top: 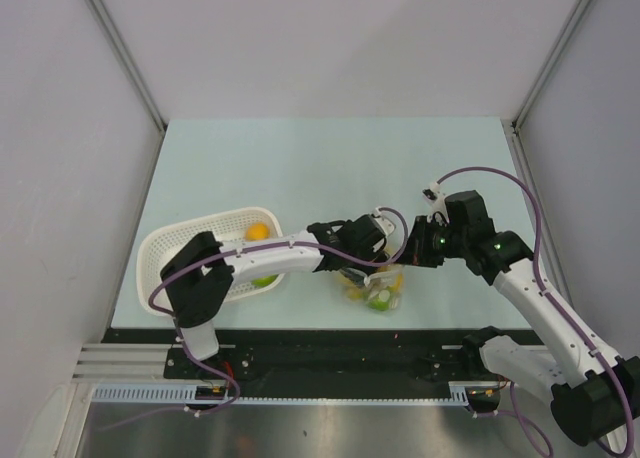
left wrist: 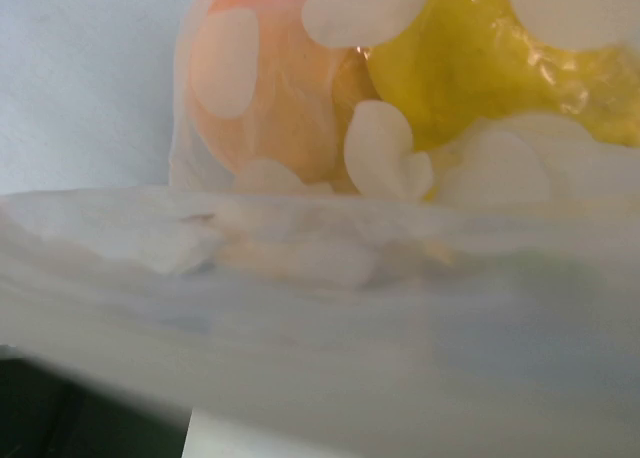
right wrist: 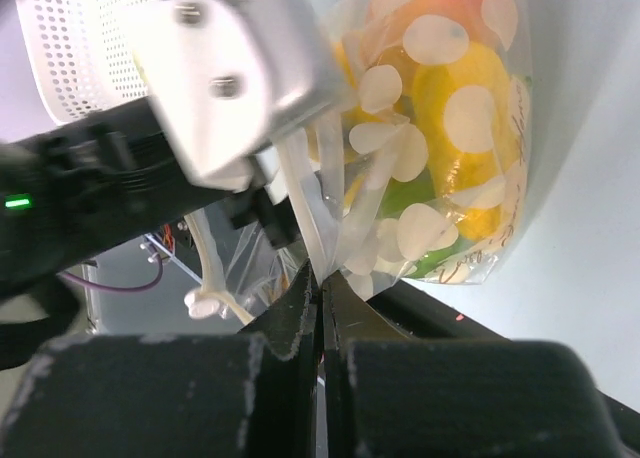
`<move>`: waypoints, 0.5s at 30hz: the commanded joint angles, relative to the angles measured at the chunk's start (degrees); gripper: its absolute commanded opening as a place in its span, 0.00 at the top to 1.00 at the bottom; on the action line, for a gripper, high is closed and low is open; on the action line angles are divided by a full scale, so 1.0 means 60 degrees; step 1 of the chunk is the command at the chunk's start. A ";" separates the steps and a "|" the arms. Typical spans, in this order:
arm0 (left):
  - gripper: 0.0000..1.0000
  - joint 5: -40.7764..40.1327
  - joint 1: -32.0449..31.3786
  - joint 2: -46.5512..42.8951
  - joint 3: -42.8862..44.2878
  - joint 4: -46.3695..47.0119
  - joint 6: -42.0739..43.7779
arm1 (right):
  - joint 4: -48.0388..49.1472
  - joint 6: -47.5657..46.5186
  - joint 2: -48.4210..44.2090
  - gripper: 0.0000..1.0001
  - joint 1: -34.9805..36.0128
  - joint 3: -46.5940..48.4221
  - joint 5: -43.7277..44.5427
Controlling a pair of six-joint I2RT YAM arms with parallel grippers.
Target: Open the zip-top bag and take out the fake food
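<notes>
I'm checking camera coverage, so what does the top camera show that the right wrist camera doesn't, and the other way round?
Only the top view shows the left arm and right arm whole, the table, and an orange piece lying in the white basket. Only the right wrist view shows the right gripper shut on the edge of the zip-top bag, and the bag's white dots. Both show the bag with yellow and green fake food inside, the basket and the left gripper.

My top cam looks down on the zip-top bag (top: 372, 290) from afar. Both wrist cams sit v. close; all share it.
</notes>
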 commanded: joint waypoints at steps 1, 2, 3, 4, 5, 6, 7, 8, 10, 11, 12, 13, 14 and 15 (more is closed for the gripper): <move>0.17 -0.0783 -0.0052 0.0424 -0.0241 0.0248 0.0350 | 0.0326 0.0060 -0.0038 1.00 0.0004 -0.0002 0.0041; 0.19 -0.0871 -0.0052 0.0453 -0.0285 0.0307 0.0409 | 0.0296 0.0017 -0.0023 1.00 -0.0011 -0.0002 0.0041; 0.20 -0.1133 -0.0052 0.0526 -0.0329 0.0337 0.0409 | 0.0296 0.0016 0.0006 1.00 -0.0011 -0.0002 0.0041; 0.22 -0.1223 -0.0052 0.0556 -0.0402 0.0395 0.0424 | 0.0311 -0.0013 0.0006 1.00 -0.0040 -0.0017 0.0056; 0.27 -0.1296 -0.0052 0.0556 -0.0403 0.0396 0.0424 | 0.0296 -0.0028 0.0021 1.00 -0.0054 -0.0002 0.0042; 0.30 -0.1413 -0.0066 0.0426 -0.0403 0.0396 0.0424 | 0.0296 -0.0028 0.0064 1.00 -0.0055 -0.0017 -0.0002; 0.36 -0.1399 -0.0067 0.0352 -0.0432 0.0468 0.0424 | 0.0282 -0.0042 0.0079 1.00 -0.0069 -0.0002 -0.0017; 0.48 -0.1370 -0.0052 0.0206 -0.0418 0.0513 0.0424 | 0.0267 -0.0057 0.0108 1.00 -0.0055 -0.0031 -0.0017; 0.60 -0.1137 -0.0067 -0.0130 -0.0302 0.0499 0.0409 | 0.0267 -0.0101 0.0138 1.00 -0.0069 -0.0046 -0.0017; 0.69 -0.1034 -0.0052 -0.0219 -0.0185 0.0411 0.0395 | 0.0281 -0.0115 0.0138 1.00 -0.0069 -0.0090 -0.0017; 0.73 -0.0932 -0.0052 -0.0307 -0.0082 0.0338 0.0380 | 0.0267 -0.0130 0.0153 1.00 -0.0069 -0.0090 0.0012; 0.77 -0.0728 -0.0052 -0.0453 0.0166 0.0134 0.0365 | 0.0281 -0.0174 0.0153 1.00 -0.0069 -0.0104 0.0027; 0.83 -0.0638 -0.0066 -0.0527 0.0284 0.0045 0.0336 | 0.0267 -0.0189 0.0167 1.00 -0.0069 -0.0119 0.0041; 0.85 -0.0565 -0.0052 -0.0615 0.0401 -0.0057 0.0292 | 0.0281 -0.0218 0.0182 1.00 -0.0069 -0.0105 0.0056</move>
